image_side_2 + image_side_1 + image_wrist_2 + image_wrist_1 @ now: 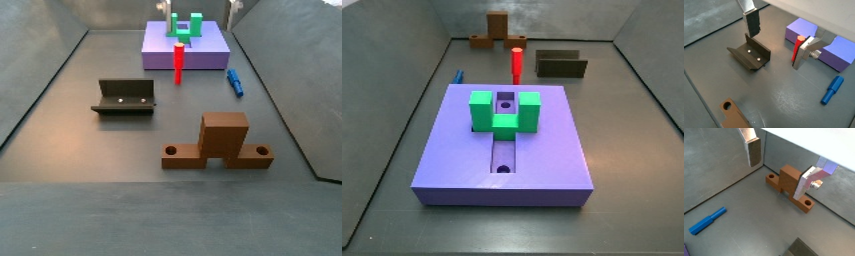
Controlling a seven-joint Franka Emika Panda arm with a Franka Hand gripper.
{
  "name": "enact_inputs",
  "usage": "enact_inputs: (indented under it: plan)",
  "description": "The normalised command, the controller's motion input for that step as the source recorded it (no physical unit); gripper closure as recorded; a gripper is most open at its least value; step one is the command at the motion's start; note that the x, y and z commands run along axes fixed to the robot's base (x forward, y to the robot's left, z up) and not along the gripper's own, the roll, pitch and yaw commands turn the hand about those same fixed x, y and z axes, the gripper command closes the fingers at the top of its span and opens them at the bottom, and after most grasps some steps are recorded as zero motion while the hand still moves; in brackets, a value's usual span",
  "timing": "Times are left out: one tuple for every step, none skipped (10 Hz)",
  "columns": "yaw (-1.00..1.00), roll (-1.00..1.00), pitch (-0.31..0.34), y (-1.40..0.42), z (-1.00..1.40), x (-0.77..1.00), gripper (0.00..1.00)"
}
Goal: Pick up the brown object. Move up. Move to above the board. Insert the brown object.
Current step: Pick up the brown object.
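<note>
The brown object (787,180) stands on the grey floor near a wall, a flat bar with holes and an upright square post. It also shows in both side views (498,30) (218,145) and at the edge of a wrist view (732,116). My gripper (775,182) is open and empty, well above the floor, with the brown object below and apart from the fingers (751,153). Its fingertips only just show at the top edge of a side view (201,10). The lavender board (462,150) (201,52) (801,30) lies flat and carries a green bracket (505,110).
A red cylinder (517,62) (795,50) stands upright beside the board. A blue piece (707,221) (234,80) lies on the floor. The dark fixture (751,54) (126,96) stands between the board and the brown object. Grey walls ring the floor.
</note>
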Motion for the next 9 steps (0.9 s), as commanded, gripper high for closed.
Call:
enact_inputs:
  plan:
    - [0.0,0.0,0.0,0.0,-0.03,0.0,0.0]
    - [0.0,0.02,0.0,0.37,-0.25,0.0,0.0]
    - [-0.09,0.0,0.0,0.87,-0.39,-0.21,0.0]
    - [-0.15,0.0,0.0,0.84,-0.39,-0.27,0.0]
    - [-0.15,0.0,0.0,0.83,-0.35,-0.3,0.0]
    - [-0.16,0.0,0.0,0.81,-0.31,-0.33,0.0]
    - [-0.17,0.0,0.0,0.8,-0.28,-0.33,0.0]
    - [-0.14,-0.01,0.0,0.81,-0.19,-0.28,0.0]
    - [-0.11,-0.05,0.0,0.7,-0.18,-0.14,0.0]
